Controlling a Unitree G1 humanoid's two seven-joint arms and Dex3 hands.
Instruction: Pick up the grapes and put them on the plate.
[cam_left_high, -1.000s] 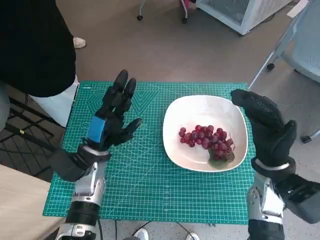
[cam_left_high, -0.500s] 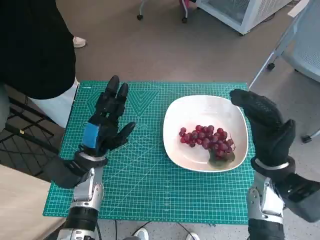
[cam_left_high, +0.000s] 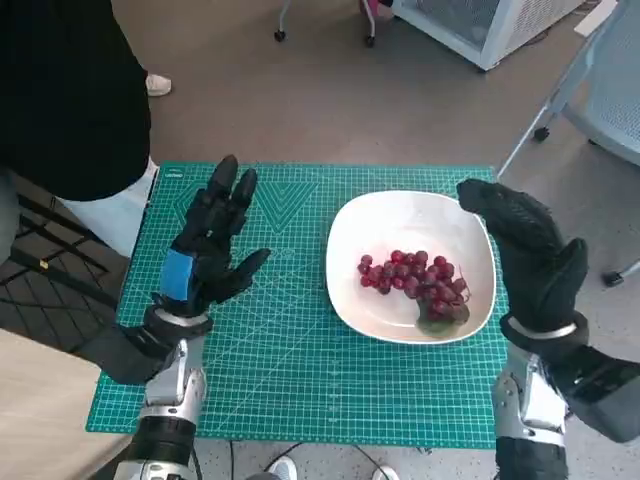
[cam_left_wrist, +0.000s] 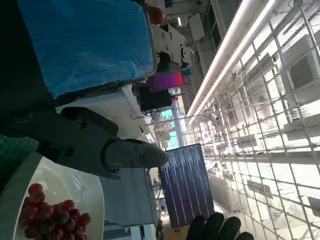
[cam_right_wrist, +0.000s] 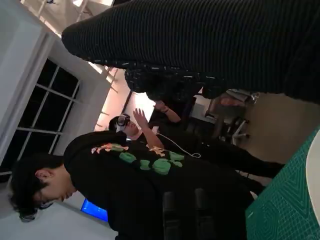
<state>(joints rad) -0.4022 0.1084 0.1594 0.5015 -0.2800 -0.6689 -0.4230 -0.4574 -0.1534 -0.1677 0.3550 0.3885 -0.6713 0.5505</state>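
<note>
One bunch of red grapes (cam_left_high: 412, 280) with a green leaf, lying in one white plate (cam_left_high: 400, 215) on the right part of a green cutting mat (cam_left_high: 290, 370) — free of both hands. Left hand (cam_left_high: 208, 248) raised over the mat's left part, fingers spread, holding nothing. Right hand (cam_left_high: 530, 255) upright at the plate's right rim — fingers extended and together, thumb apart, empty. Two people in the right wrist view: one person in a black printed sweatshirt (cam_right_wrist: 145, 175) near, another person wearing a headset (cam_right_wrist: 131, 122) behind.

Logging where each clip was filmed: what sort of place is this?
Probably a robotics lab or workshop: a green cutting mat as the work surface, a wheeled chair nearby, and a person wearing a headset behind.
</note>
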